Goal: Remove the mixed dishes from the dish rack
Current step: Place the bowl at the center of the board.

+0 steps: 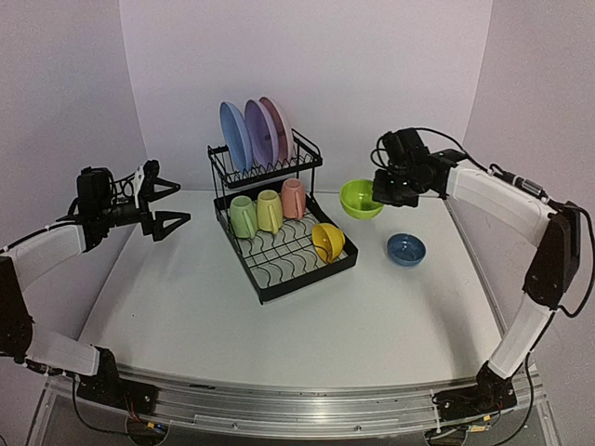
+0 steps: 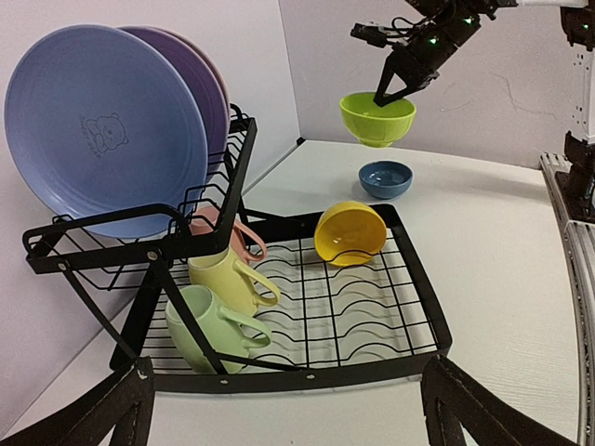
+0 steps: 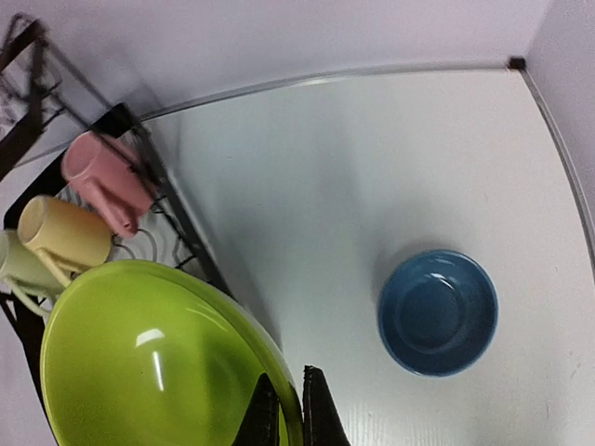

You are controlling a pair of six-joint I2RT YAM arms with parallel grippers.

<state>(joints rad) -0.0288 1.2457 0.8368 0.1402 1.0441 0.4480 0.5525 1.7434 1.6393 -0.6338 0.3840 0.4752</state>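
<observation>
Table (image 1: 279, 325) room is what we need most right now. Our right gripper (image 1: 377, 193) is pinched tight on the rim of the green bowl (image 1: 361, 199), one finger inside and one outside. The bowl hangs in the air just to the right of the dish rack (image 1: 307, 279). We think the job in hand is to set this bowl down. To do it well, we should go down slowly over a bare white spot, near the blue bowl (image 1: 406, 249) but not touching it. We should keep the green bowl flat so it does not tip. We should let go only when its bottom sits on the table. Then we lift straight up so no finger catches the rim. Our left gripper (image 1: 179, 204) hangs to the left of the rack, fingers spread wide, with nothing in them.

Now we count, big things first. We see one rack. On its top shelf three plates stand on edge: the blue plate (image 1: 234, 135), the purple plate (image 1: 258, 130) and the pink plate (image 1: 279, 125). In the bottom tray three mugs sit in a row: the light green mug (image 1: 243, 216), the yellow mug (image 1: 269, 211) and the pink mug (image 1: 293, 198). There are three bowls too: the green one in our grip, the blue one upright on the table, and the yellow bowl (image 1: 327, 242) on its side in the tray. So seven dishes in the rack wait for us.
</observation>
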